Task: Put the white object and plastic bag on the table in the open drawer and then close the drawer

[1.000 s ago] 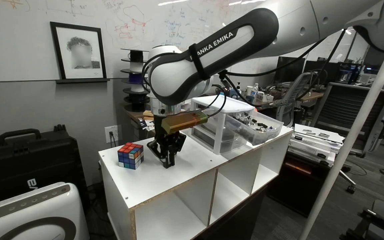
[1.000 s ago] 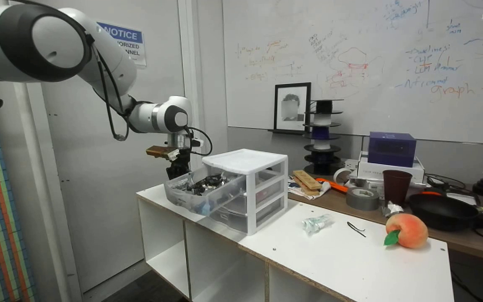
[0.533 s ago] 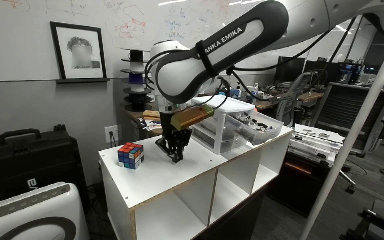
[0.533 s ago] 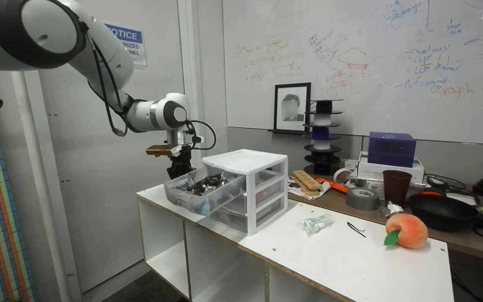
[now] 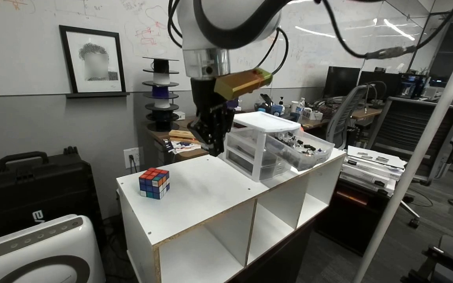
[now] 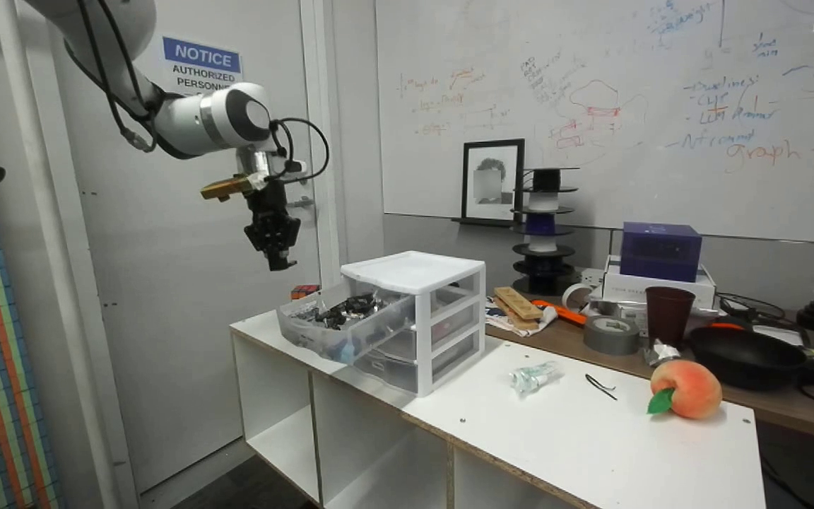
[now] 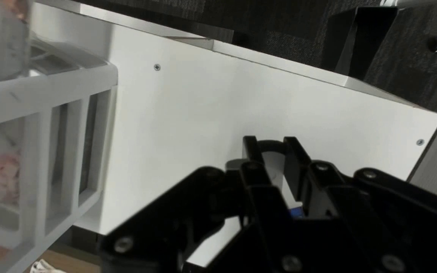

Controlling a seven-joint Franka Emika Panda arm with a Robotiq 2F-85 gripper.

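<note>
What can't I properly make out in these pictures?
Wrist view: what the pale object is; the end effector gripping it covers part.
Wrist view: the open drawer, blurred, cut off by the left edge.
In an exterior view: most of the colorful cube, hidden behind that drawer.
In an exterior view: what the plastic bag holds; too small to tell.
In both exterior views: the face in the framed portrait, blurred.
</note>
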